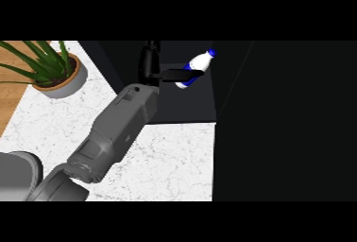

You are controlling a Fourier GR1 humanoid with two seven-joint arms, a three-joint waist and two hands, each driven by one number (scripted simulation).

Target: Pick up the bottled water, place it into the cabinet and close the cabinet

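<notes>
**Setting the bottle down inside the cabinet**

We have one arm in view, reaching up from the lower left across the white marble counter (167, 156) into the dark cabinet (188, 104). From its entry at the left we take it for the left arm. The left hand (155, 66) is inside the opening, with a finger or thumb stretched out flat against the bottled water (192, 69) and the rest of the hand behind it. It looks open at the bottle's middle, though the black hand against the black interior hides most of it. The right hand does not show at all.

The bottle is inside the cabinet mouth, tilted, with its cap end up and to the right, near the open door (279, 118) that fills the right of the view. We cannot tell whether its base touches the cabinet floor.

To do this step well, we judge we should keep the fingers spread and draw the hand straight back out so nothing nudges it. It should lie deep enough to leave the door's swing free.

The bottle itself is white with a blue band and blue cap end, smooth and narrow, so likely to roll if nudged. A potted plant (52, 66) stands well apart at the upper left.
</notes>
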